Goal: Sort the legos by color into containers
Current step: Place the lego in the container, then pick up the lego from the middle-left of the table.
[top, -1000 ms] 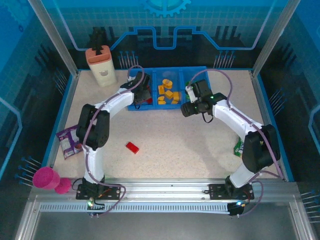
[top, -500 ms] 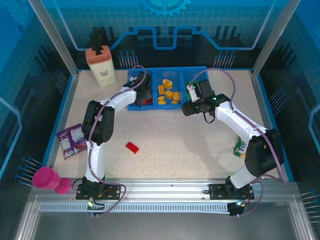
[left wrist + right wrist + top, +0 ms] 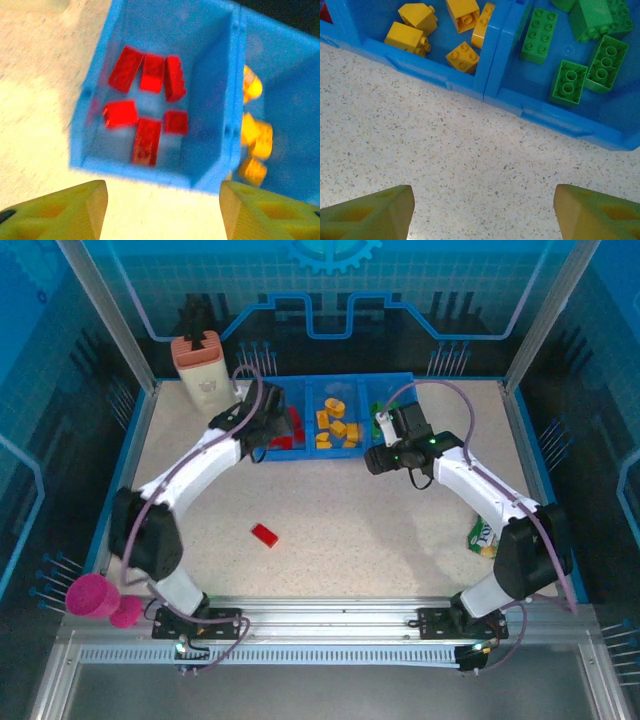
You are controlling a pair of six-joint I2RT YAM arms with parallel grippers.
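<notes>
A: Progress?
B: Nearly done. The low blue plastic three-compartment tray sits at 12 o'clock on the speckled surface. Small red plastic bricks are in its 9 o'clock compartment, orange-yellow bricks in the middle, green bricks at 3 o'clock.
A: What's left?
B: One flat red brick lies loose on the surface, toward 8 o'clock from its middle and well apart from the tray. I'd say one pick-and-drop remains.
A: Fingers?
B: Left fingers are spread with nothing between them, just 6 o'clock of the red compartment. Right fingers are also spread and empty — near the wall between orange and green.
</notes>
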